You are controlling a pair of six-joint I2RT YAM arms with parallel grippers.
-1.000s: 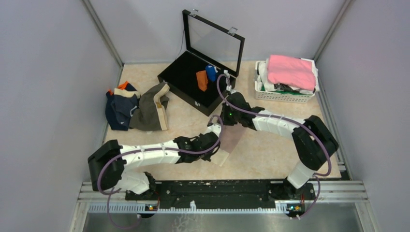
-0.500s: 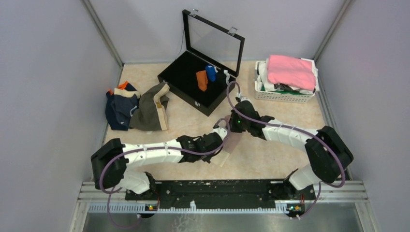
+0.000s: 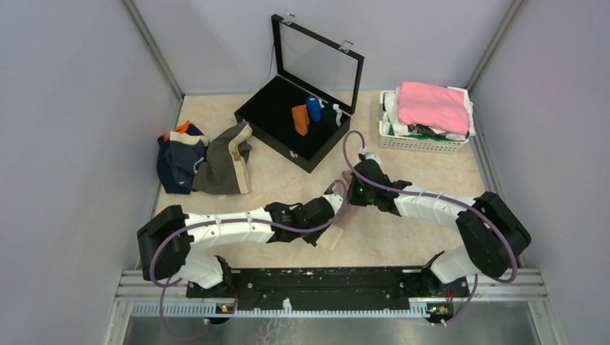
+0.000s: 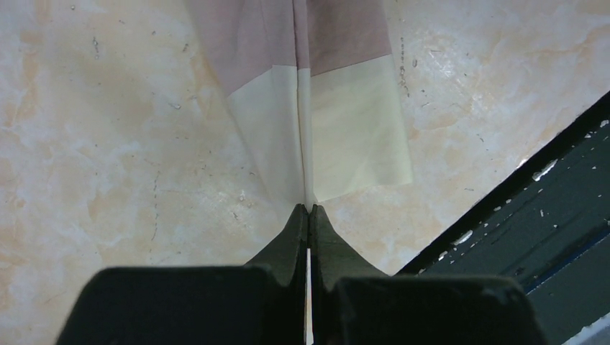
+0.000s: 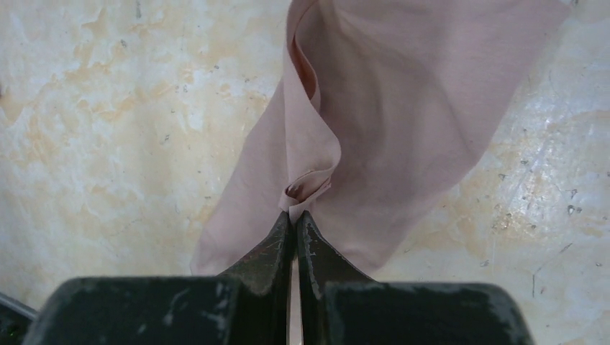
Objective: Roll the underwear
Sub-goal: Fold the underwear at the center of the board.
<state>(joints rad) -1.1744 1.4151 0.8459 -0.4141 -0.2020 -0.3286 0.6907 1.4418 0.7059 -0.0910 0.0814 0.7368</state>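
Over the middle of the marbled tabletop (image 3: 280,183), I'm pinching the pink-beige underwear (image 5: 403,108) at both ends: left gripper (image 4: 309,208) clamped on its cream waistband (image 4: 356,136), right gripper (image 5: 295,214) on the opposite edge. I'm judging this the folding step. The next move calls for laying it smooth.

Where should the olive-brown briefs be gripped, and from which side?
Probably pinch the tan waistband, the edge lying exposed along the olive-brown briefs' side facing the middle of the table. Come from above on that side, since the navy briefs crowd the opposite side.
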